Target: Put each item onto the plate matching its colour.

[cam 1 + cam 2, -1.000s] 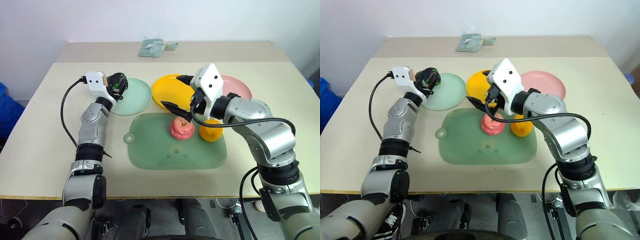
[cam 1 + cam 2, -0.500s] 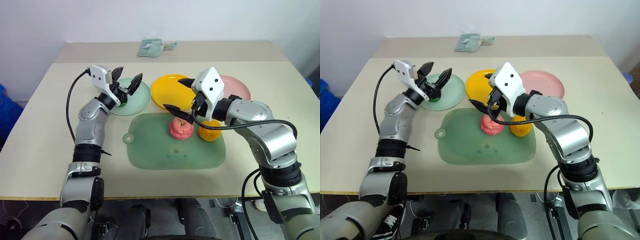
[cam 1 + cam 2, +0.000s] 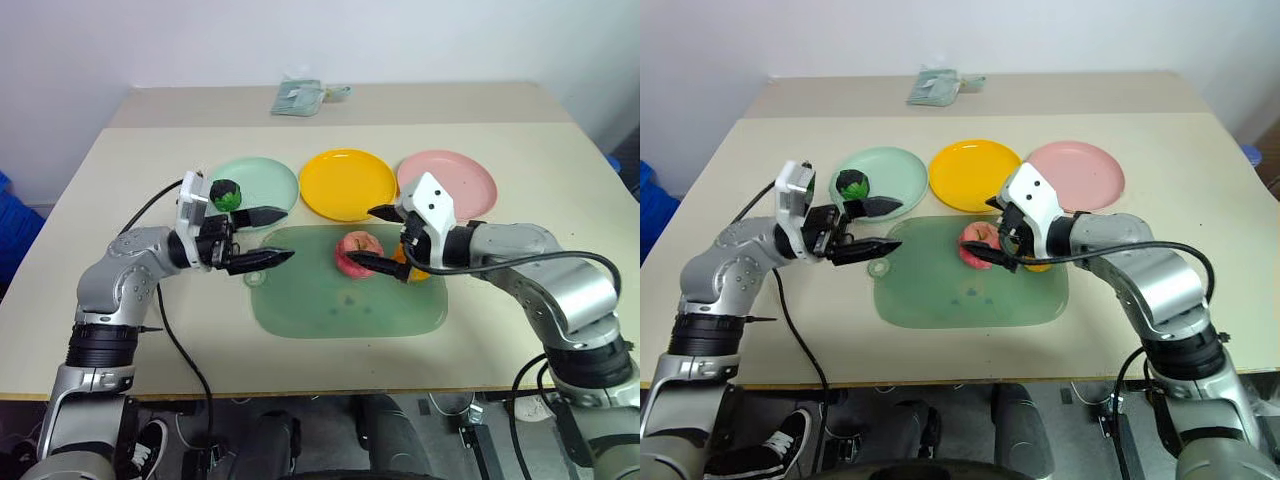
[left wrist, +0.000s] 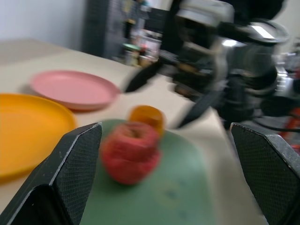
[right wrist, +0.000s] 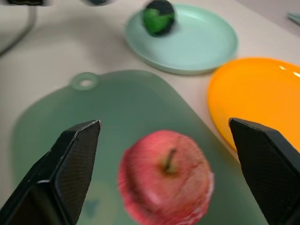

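The dark green-and-black lump [image 3: 225, 193] rests on the mint green plate [image 3: 265, 180]. My left gripper [image 3: 290, 234] is open and empty, pointing rightward over the left edge of the green mat [image 3: 330, 300]. The pink-red apple [image 3: 356, 248] stands on the mat, and the orange-yellow fruit [image 4: 146, 118] sits just right of it. My right gripper [image 3: 361, 235] is open, with one fingertip on each side of the apple; I cannot tell if they touch it. The yellow plate [image 3: 349, 184] and the pink plate [image 3: 455, 178] hold nothing.
A pale teal cloth bundle [image 3: 300, 95] lies near the table's far edge. A black cable [image 3: 175, 340] hangs from my left arm over the table's near left. The three plates stand in a row behind the mat.
My left gripper opened and left the green lump on the mint plate, then drew back and swung to point right. My right gripper sank lower around the apple.
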Controlling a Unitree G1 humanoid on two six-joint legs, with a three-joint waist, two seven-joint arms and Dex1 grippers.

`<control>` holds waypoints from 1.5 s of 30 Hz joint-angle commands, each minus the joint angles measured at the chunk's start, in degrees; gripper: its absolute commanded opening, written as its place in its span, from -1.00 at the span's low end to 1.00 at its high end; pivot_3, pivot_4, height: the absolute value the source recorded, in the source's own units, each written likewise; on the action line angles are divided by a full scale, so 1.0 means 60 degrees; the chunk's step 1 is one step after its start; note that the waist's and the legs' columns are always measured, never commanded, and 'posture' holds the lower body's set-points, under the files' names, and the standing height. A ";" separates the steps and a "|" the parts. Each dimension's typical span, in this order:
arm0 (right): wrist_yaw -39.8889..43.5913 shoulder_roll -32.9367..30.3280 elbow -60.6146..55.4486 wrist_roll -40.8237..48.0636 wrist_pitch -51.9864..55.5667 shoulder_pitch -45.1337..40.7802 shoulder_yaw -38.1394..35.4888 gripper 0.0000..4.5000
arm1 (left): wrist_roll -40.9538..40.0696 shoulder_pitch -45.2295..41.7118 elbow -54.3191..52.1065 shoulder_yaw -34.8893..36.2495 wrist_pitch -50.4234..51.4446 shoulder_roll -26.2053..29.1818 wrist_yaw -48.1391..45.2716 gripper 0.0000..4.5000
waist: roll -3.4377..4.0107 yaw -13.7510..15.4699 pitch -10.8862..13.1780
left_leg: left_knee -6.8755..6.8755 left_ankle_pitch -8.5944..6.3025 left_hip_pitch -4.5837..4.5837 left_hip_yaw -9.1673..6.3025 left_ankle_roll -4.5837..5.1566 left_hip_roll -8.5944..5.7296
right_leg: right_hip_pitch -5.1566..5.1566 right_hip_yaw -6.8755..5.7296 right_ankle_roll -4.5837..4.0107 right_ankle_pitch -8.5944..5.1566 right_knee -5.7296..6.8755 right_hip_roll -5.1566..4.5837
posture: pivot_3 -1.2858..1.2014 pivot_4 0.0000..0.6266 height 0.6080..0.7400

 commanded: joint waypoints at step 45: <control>-0.2929 0.0903 0.4184 -0.2547 -0.3323 -0.1657 -0.1636 0.10 | 0.1118 0.0100 0.0300 0.0156 -0.2206 -0.0533 0.1025 1.00 | 0.0001 0.0016 0.0000 | -0.0004 -0.0004 -0.0011 0.0014 0.0007 -0.0012 | 0.0003 0.0007 -0.0001 0.0001 -0.0006 -0.0011 | 0.03 -0.52 1.00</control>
